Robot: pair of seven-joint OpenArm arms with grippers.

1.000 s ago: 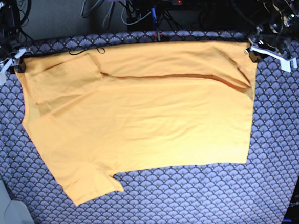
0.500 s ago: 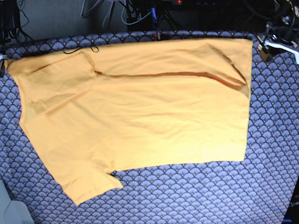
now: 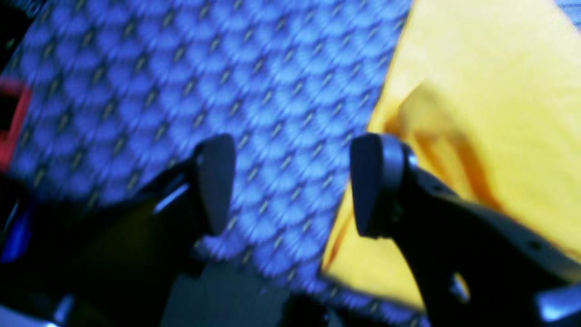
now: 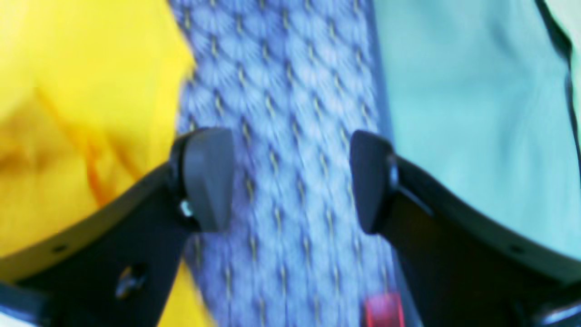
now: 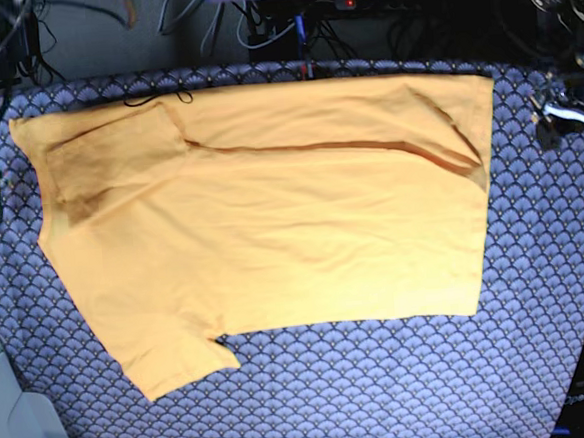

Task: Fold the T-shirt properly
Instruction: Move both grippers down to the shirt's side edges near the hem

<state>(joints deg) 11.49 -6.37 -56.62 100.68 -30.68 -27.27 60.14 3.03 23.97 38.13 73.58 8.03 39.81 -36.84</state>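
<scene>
While both grippers are backing off with jaws spread and empty, the T-shirt (image 5: pixel 272 220) is lying released across the middle of the frame.
Left gripper (image 3: pixel 290 186) at right edge and right gripper (image 4: pixel 290 179) at left edge are both hanging over the patterned cloth (image 5: pixel 384 393), clear of the corners; first fold is looking finished, next one likely pending.

Base view looks down from above; wrist views hover close over the T-shirt's (image 5: pixel 271 210) edges.

Black arms, rounded grey fingers (image 3: pixel 215 181)
</scene>
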